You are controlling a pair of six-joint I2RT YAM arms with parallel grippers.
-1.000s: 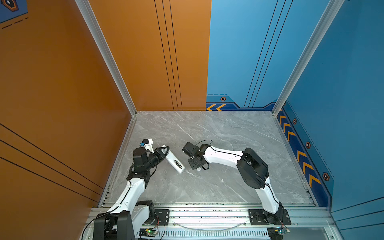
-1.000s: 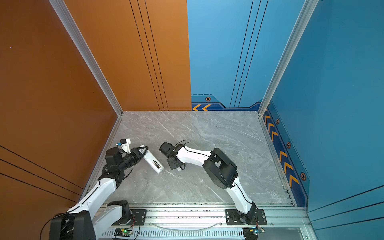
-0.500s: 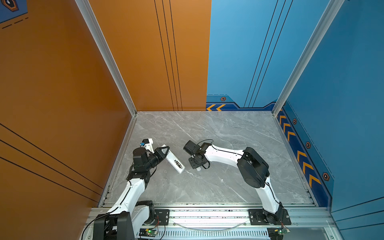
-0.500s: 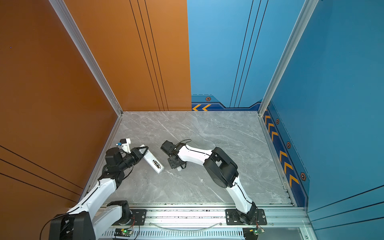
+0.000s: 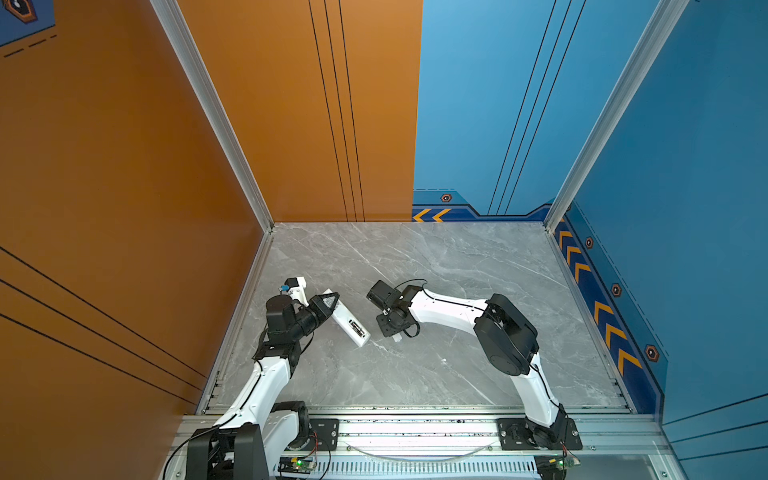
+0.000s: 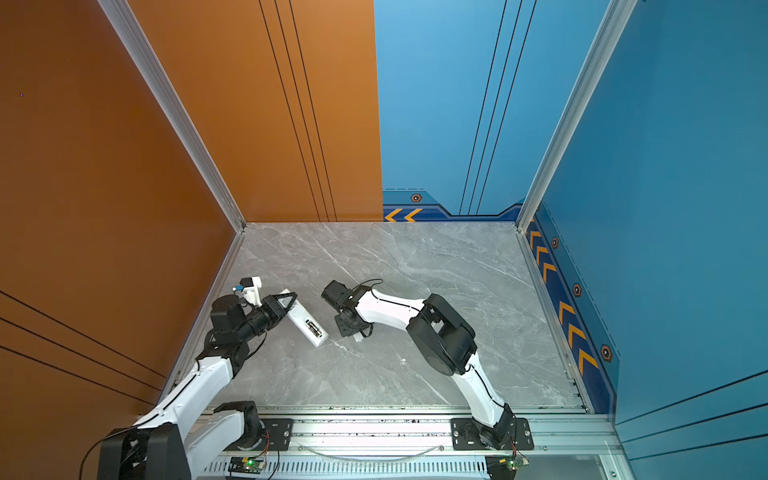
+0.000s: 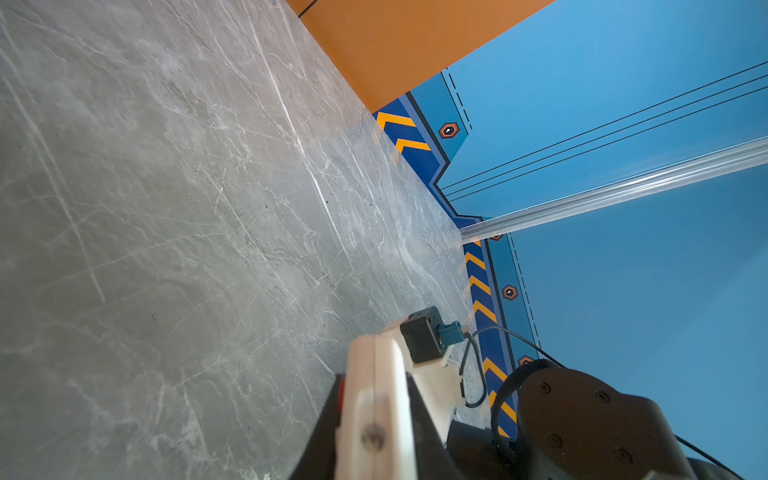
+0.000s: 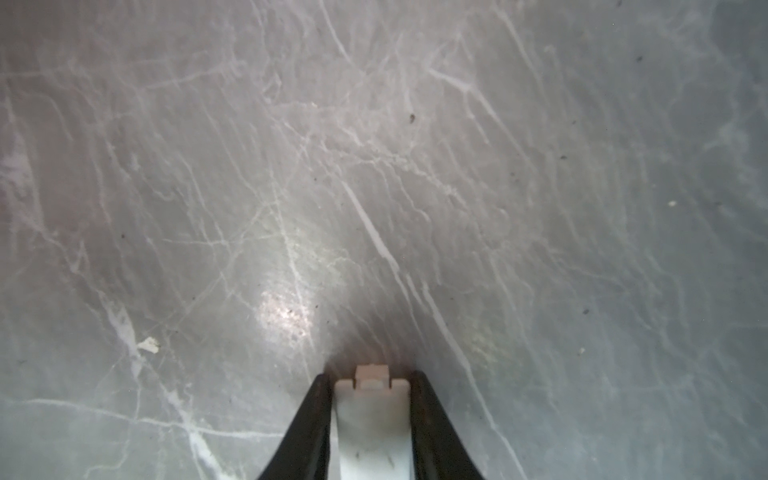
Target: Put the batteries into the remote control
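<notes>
My left gripper [image 5: 329, 302] is shut on one end of the remote control [image 5: 348, 321], a long white bar held with its plain back up, well above the table at the left. Its compartment stands open near the free end, and the batteries [image 5: 360, 328] show in it as dark slim shapes. The left wrist view shows the remote control [image 7: 382, 409] end-on between the black fingers [image 7: 320, 432]. To the right of the remote, my right gripper [image 5: 392, 332] points down at the table, still part open around a small white cover piece [image 8: 372, 419] with a tab, whose tip [image 5: 398, 339] sticks out below the fingers.
The grey marble table [image 5: 436, 266] is boxed in by an orange wall [image 5: 124, 208] on the left and blue walls [image 5: 685, 208] at the back and right. An aluminium rail [image 5: 415, 428] runs along the near edge and carries both arm bases.
The right gripper with the white cover piece has hardly moved. The left arm and the remote have stayed still.
</notes>
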